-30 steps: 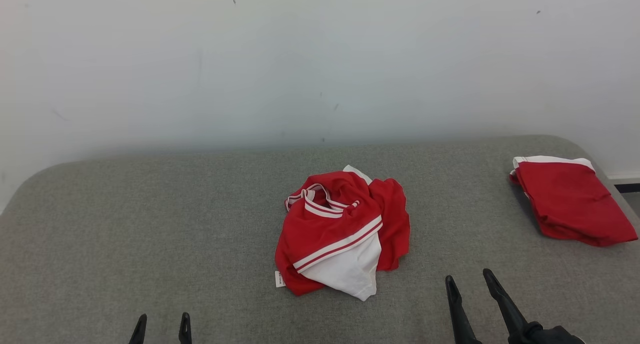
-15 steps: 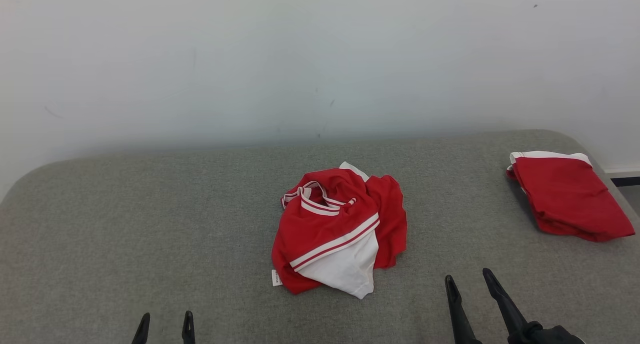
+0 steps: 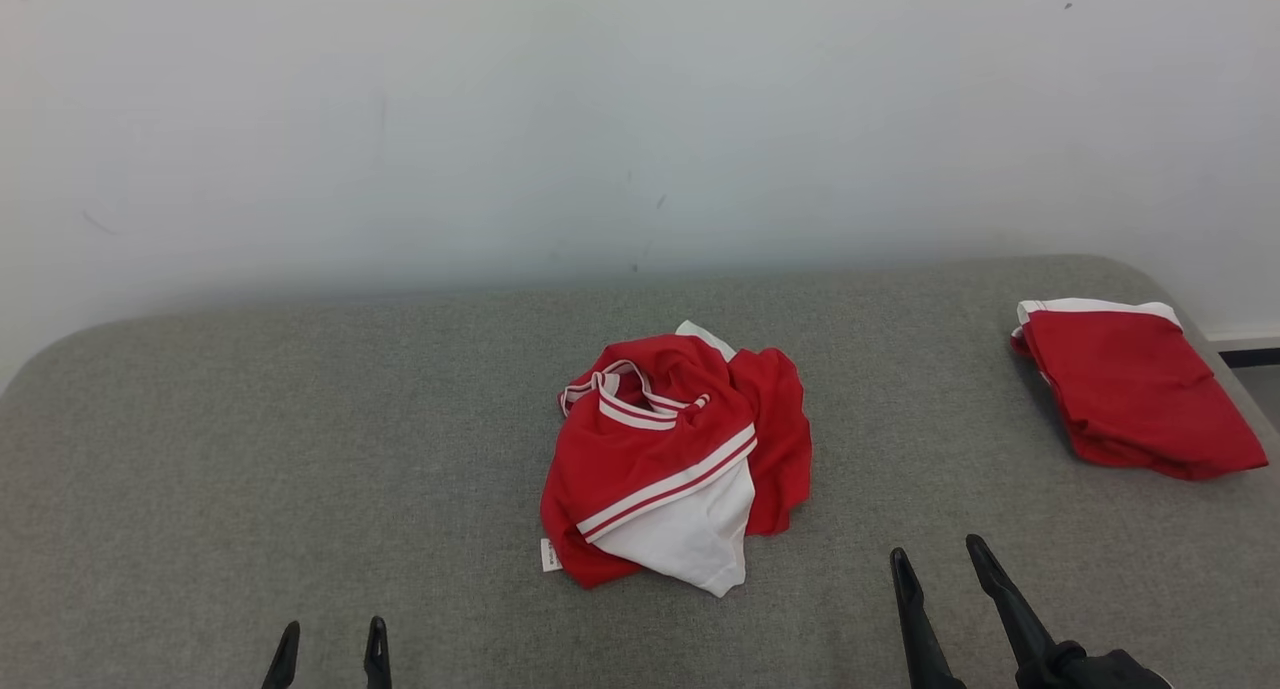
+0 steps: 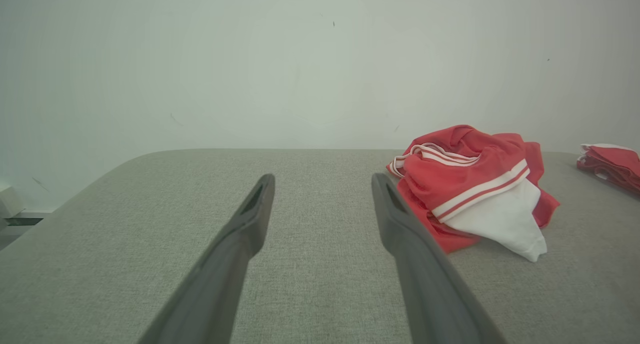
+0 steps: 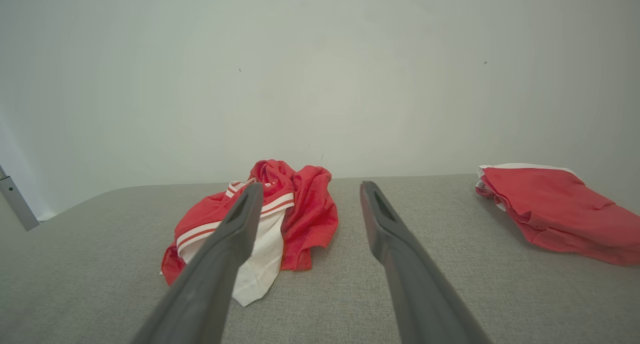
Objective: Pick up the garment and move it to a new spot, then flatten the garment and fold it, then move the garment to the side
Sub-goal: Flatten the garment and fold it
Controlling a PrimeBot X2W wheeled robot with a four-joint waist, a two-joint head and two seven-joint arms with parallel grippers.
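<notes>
View shift; garment (image 3: pixel 670 459) ahead-left of R end effector (image 3: pixel 936 549)

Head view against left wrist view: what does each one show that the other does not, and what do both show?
Head view adds: the right gripper, open, and a small white label on the crumpled red and white garment. Left wrist view adds: a pale block beyond the left end of the grey padded surface. Both share: that garment, that surface, the folded red garment (cut off at the wrist view's edge), the white wall and the open left gripper.
</notes>
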